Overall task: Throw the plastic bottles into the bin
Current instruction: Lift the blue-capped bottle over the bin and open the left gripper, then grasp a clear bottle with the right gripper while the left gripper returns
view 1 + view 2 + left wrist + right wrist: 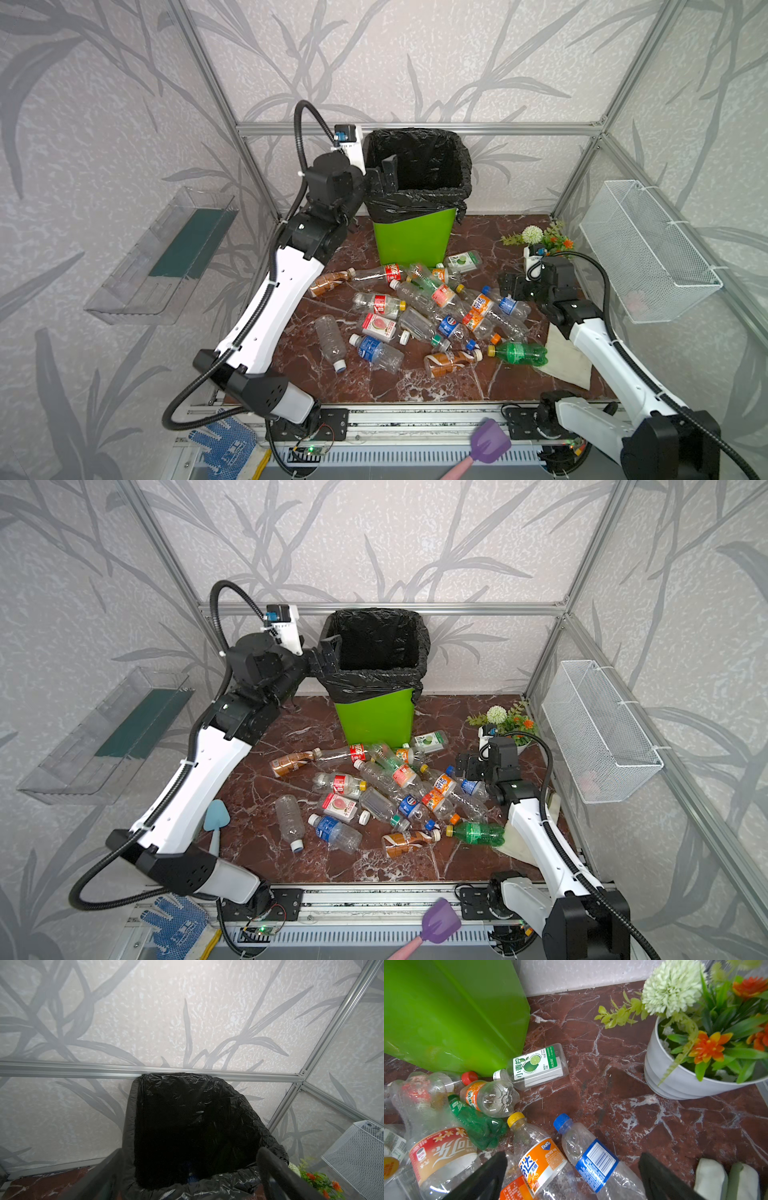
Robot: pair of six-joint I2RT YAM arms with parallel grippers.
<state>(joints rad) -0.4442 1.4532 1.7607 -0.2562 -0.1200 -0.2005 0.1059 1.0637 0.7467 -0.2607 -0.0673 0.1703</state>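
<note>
Gaping over the bin (411, 241), left gripper (383, 174) holds nothing — right gripper (511, 286) gapes too — bin's depths unreadably dark.

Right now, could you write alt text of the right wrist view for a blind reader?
The open right gripper hovers above plastic bottles lying on a red marble table, with an orange-label bottle and a blue-label bottle seen between its fingers. The green bin stands beyond them, and a white flower pot is nearby.
</note>
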